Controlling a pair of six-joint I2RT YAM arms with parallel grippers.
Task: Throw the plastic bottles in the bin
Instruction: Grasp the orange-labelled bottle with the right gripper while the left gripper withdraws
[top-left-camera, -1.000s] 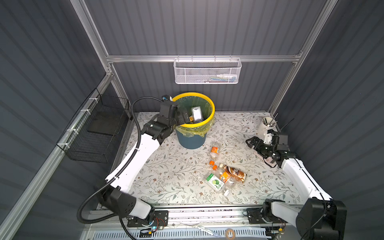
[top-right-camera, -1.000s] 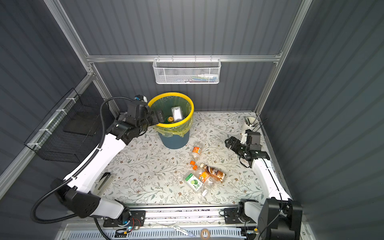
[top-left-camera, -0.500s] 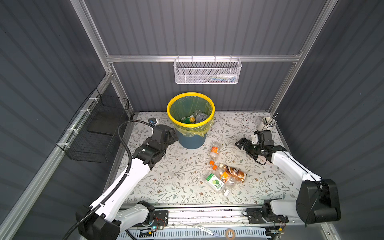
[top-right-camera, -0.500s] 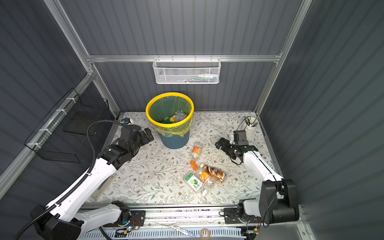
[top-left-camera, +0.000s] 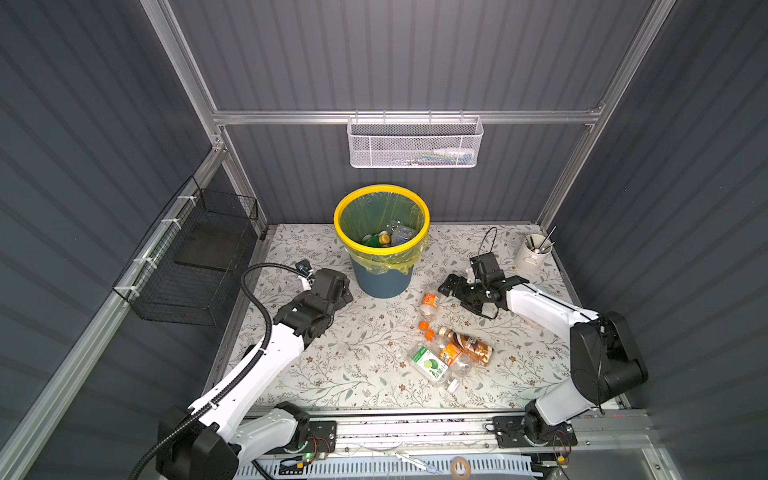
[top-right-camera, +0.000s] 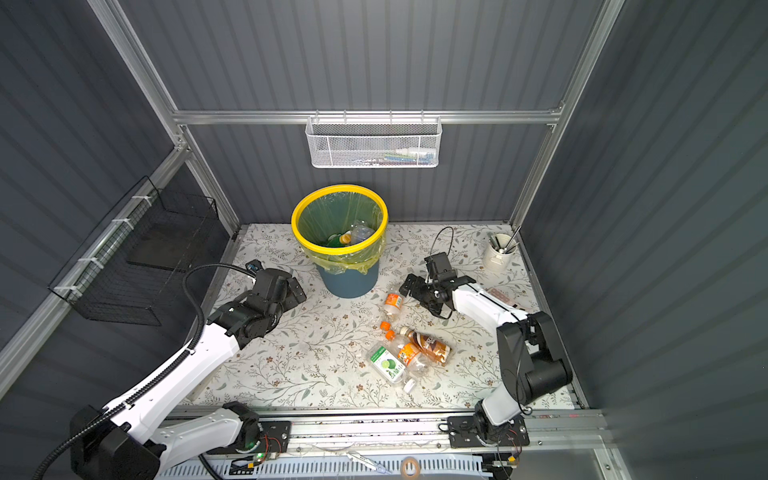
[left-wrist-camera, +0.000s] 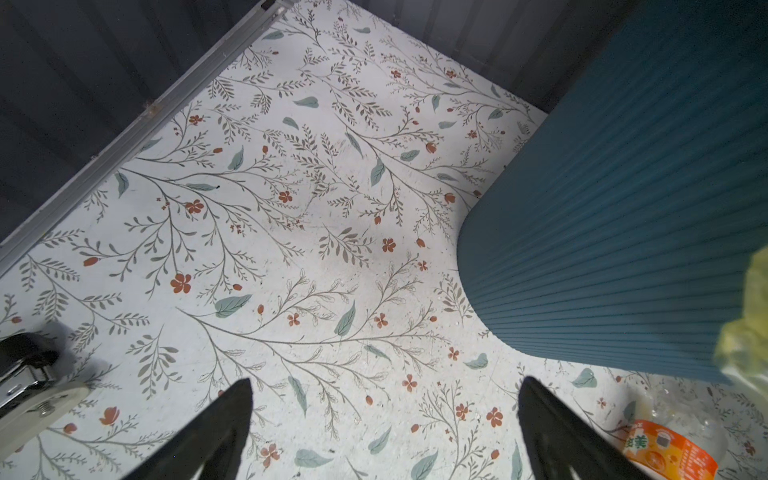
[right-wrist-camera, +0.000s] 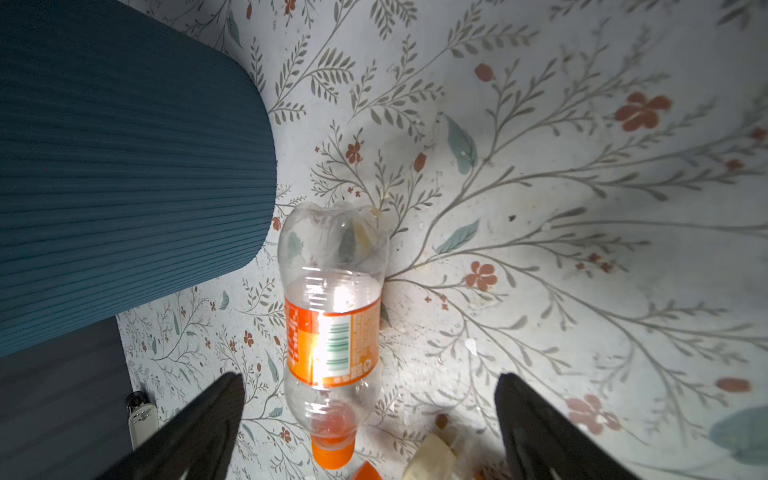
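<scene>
Right gripper (right-wrist-camera: 369, 376) spread wide, empty, just right of an orange-label bottle (top-left-camera: 428, 302). Left gripper (left-wrist-camera: 385, 379) wide too, empty. Four bottles (top-left-camera: 469, 345) on the table (top-left-camera: 365, 349), one bin (top-left-camera: 380, 282).

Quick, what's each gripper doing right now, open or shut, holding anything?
Left gripper: open, holding nothing, low beside the bin.
Right gripper: open, holding nothing, poised over the orange-label bottle lying on its side.
</scene>
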